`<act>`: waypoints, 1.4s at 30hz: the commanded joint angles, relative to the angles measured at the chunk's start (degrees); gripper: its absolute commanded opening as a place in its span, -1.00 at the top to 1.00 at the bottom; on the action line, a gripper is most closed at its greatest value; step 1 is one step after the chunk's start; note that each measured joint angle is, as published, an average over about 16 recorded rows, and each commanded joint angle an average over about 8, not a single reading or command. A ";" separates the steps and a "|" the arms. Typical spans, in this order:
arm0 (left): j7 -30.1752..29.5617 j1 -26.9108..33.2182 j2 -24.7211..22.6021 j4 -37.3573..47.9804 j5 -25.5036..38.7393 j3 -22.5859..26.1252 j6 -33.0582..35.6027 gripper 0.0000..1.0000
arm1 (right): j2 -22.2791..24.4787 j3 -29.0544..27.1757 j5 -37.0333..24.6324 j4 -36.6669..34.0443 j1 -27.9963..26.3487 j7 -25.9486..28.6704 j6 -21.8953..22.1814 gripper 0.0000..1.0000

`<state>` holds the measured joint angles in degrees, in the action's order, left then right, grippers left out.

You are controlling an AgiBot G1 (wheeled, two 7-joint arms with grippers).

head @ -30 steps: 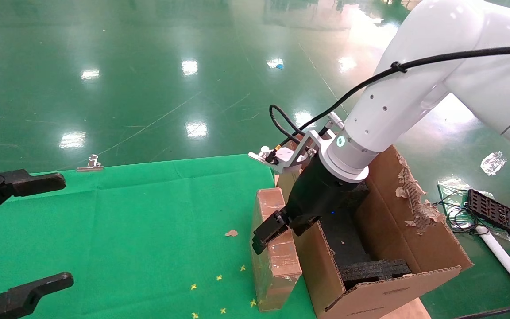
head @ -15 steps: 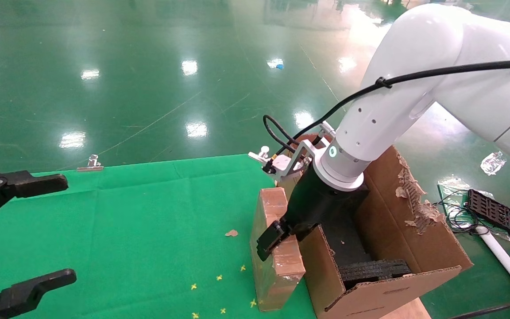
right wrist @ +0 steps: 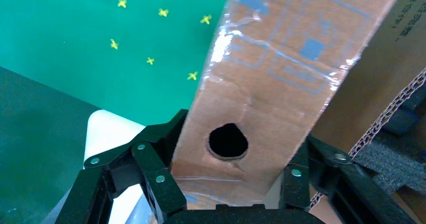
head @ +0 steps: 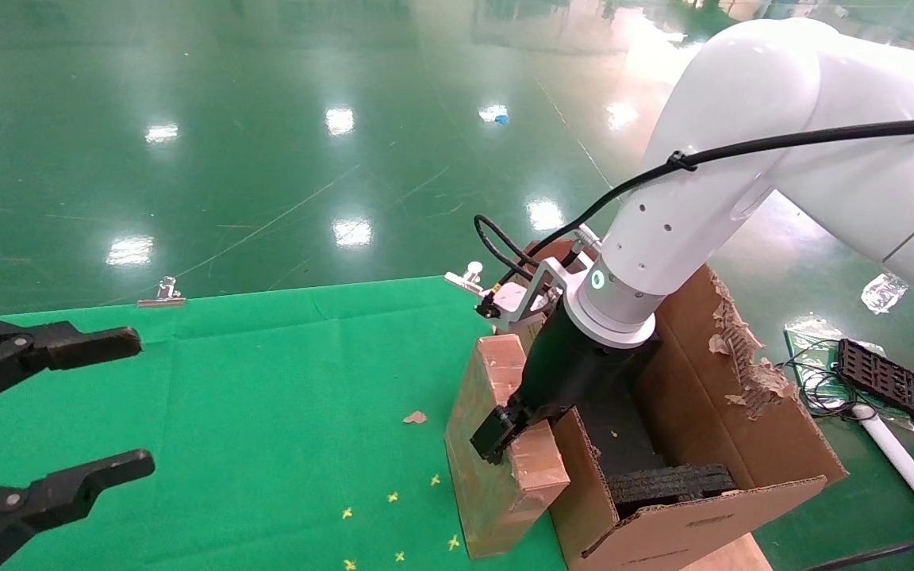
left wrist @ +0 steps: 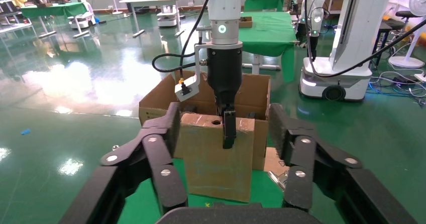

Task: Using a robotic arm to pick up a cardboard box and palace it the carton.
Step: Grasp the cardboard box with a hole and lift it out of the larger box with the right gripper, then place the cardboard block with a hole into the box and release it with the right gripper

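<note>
Tilted further toward the carton (head: 743,428) than a second ago, the cardboard box (head: 497,444) leans on its lower edge at the green table (head: 266,381) rim, top end clamped by the right gripper (head: 516,424) for the lift across. Left gripper (head: 52,420) is closing, well apart.

Carton (right wrist: 402,43) wall print illegible; no readable text.
</note>
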<state>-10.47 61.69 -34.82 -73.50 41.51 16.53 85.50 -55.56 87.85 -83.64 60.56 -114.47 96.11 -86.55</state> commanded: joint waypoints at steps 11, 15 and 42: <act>0.02 0.01 0.02 0.00 -0.03 0.04 -0.02 1.00 | 7.35 -5.37 3.87 3.60 -2.53 -6.85 5.97 1.00; 0.03 0.01 0.02 0.00 -0.04 0.06 -0.03 1.00 | 12.86 -9.40 5.83 4.25 -5.35 -11.67 9.97 1.00; 0.08 0.03 0.07 0.00 -0.11 0.16 -0.07 -1.00 | 29.44 -6.66 -6.81 -4.05 -7.79 -14.40 7.09 1.00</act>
<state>-10.40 61.72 -34.76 -73.50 41.40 16.69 85.43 -26.61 81.15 -90.33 56.01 -122.31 81.45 -79.49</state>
